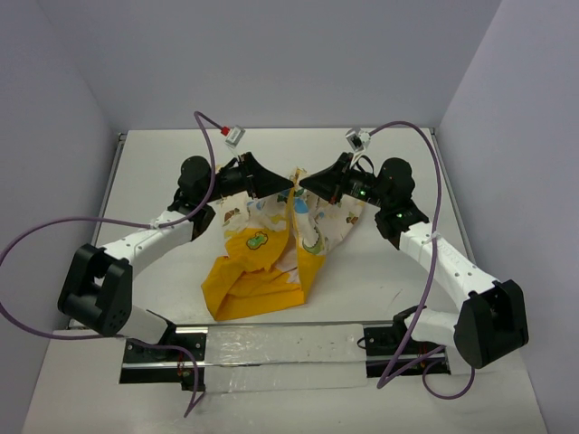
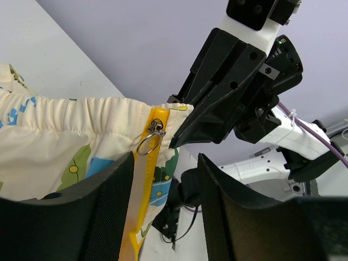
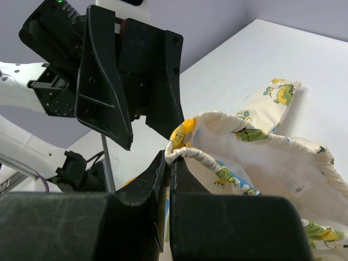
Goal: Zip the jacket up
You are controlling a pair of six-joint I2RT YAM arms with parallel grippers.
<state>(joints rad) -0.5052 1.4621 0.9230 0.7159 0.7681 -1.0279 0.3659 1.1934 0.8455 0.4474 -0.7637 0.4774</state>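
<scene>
Noted: cream cartoon-print child's jacket with yellow-orange panels (image 1: pixel 261 271) lies heaped on the white table (image 1: pixel 380 289), top hem lifted. Right end effector (image 3: pixel 169 159) is clenched on that hem. Left end effector (image 2: pixel 166 159) is released, with its jaws apart just below the jacket's metal zip ring (image 2: pixel 148 144).

Arms (image 1: pixel 149 237): 2, white links, black joints
Cables (image 1: pixel 90 220): purple, 1 per arm
Fingers (image 3: pixel 103 81): black, wedge-shaped, with screw holes
</scene>
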